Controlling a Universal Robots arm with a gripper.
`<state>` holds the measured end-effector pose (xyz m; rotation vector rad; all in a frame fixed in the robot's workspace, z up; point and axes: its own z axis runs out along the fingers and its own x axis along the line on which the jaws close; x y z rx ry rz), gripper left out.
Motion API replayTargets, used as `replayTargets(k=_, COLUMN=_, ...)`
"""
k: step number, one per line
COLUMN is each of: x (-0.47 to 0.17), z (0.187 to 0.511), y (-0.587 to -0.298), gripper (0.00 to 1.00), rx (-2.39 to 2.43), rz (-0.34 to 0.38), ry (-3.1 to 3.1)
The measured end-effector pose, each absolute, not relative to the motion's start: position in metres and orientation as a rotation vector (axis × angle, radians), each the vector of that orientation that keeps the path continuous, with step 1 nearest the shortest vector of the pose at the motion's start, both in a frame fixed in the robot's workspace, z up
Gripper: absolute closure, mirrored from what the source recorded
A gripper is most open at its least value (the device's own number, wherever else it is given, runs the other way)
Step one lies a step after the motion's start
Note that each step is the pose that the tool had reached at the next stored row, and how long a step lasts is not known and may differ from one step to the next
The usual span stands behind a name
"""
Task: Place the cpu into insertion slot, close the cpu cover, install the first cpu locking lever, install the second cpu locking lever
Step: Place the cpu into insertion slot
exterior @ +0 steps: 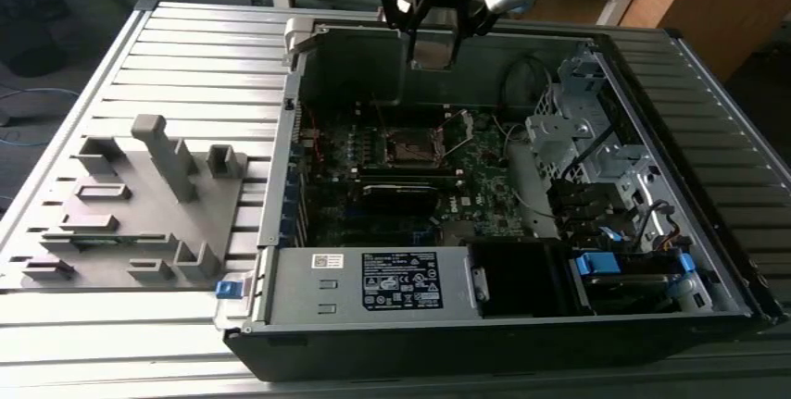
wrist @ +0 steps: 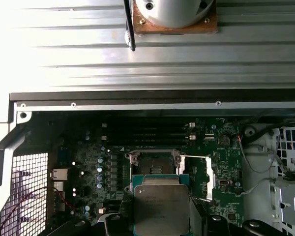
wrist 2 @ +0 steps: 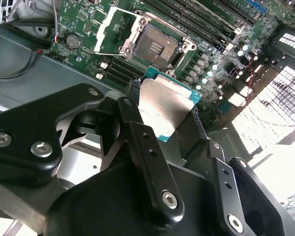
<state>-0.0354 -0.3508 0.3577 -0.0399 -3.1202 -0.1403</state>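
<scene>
1. Well, the biggest thing here is the open computer case (exterior: 282,186). It lies on its side on the slatted metal table (exterior: 185,56), so the board faces up and an arm can come at it from above.
2. Inside it, the green motherboard (exterior: 488,197) lies flat on the case floor.
3. In the exterior view the gripper (exterior: 433,47) hangs over the case's far wall, well above the board. I'd guess it is up there to clear the walls.
4. Its claw is drawn in narrow on the cpu (wrist 2: 164,105), pinching two opposite edges. The dull metal face looks up at the wrist cameras, and that grip probably spares the contact side.
5. In the first wrist view the insertion slot (wrist: 152,164) sits just beyond the chip. Its dark centre is bare, so the cpu is not yet seated.
6. The cpu cover (wrist: 211,178) is swung open beside the socket, which leaves the way down free.
</scene>
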Motion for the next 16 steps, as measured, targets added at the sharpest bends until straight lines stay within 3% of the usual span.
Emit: replayTargets(k=16, x=-0.0356, z=0.3540, y=-0.3507, gripper=0.46, rx=-0.040, rz=-0.141, ry=-3.122)
